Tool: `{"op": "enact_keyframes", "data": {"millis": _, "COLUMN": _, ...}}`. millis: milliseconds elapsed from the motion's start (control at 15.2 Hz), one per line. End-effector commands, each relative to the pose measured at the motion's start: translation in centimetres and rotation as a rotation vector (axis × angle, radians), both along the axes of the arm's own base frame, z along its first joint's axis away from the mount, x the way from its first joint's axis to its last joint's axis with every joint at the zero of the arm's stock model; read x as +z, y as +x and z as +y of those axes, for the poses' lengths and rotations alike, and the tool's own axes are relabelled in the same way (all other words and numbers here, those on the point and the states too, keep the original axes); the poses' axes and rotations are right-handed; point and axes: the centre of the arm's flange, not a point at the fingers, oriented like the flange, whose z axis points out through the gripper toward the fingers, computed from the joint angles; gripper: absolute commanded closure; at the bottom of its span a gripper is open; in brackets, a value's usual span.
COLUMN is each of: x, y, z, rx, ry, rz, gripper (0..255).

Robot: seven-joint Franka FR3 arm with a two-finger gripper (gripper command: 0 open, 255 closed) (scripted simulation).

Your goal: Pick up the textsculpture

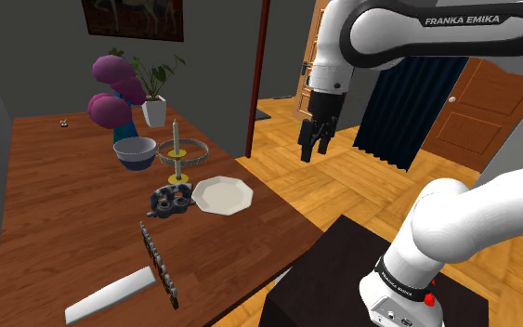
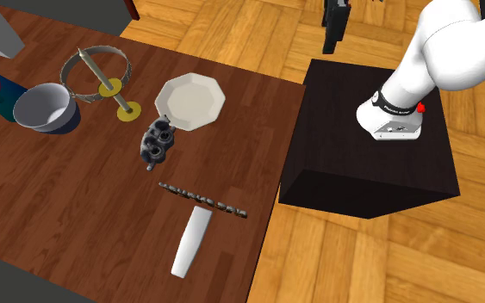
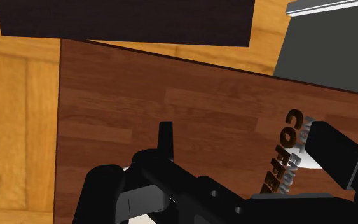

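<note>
Although the claw (image 1: 313, 151) hangs high over the counter, its two fingers stand apart and hold nothing. The textsculpture (image 1: 158, 265) sits well apart from it, at about 8 o'clock from the claw in the shoulder view. It is a dark, thin row of letters standing on its long edge on the wood, at 7 o'clock from the white plate (image 1: 222, 195) and 6 o'clock from the dark ornate piece (image 1: 171, 198).

It looks stiff and light but narrow at the base, so a nudge from the side would likely tip it flat. I judge the best hold to be across its thin width near the middle, with the fingers coming straight down on either face and closing on solid letters rather than gaps.

A white slab (image 1: 111, 297) lies just beside its near end, perhaps touching; I cannot tell. That end is crowded, and the counter's edge toward the stand (image 1: 343, 269) is close at 3 o'clock. Bare wood opens at 9 o'clock of the textsculpture, and nothing stands above it to block a descent.
</note>
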Motion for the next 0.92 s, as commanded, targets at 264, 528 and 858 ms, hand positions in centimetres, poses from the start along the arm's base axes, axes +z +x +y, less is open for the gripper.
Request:
{"op": "enact_keyframes", "data": {"millis": 264, "x": -5.2, "y": 2.8, "z": 5.3, "rx": -0.029, "ry": -0.007, "rz": -0.021, "gripper": 0}}
{"op": "enact_keyframes", "data": {"millis": 528, "x": -8.5, "y": 4.7, "z": 8.8, "rx": -0.047, "ry": -0.012, "rz": -0.033, "gripper": 0}}
{"op": "enact_keyframes", "data": {"millis": 858, "x": -12.6, "y": 7.3, "z": 13.2, "rx": -0.07, "ry": -0.018, "rz": -0.049, "gripper": 0}}
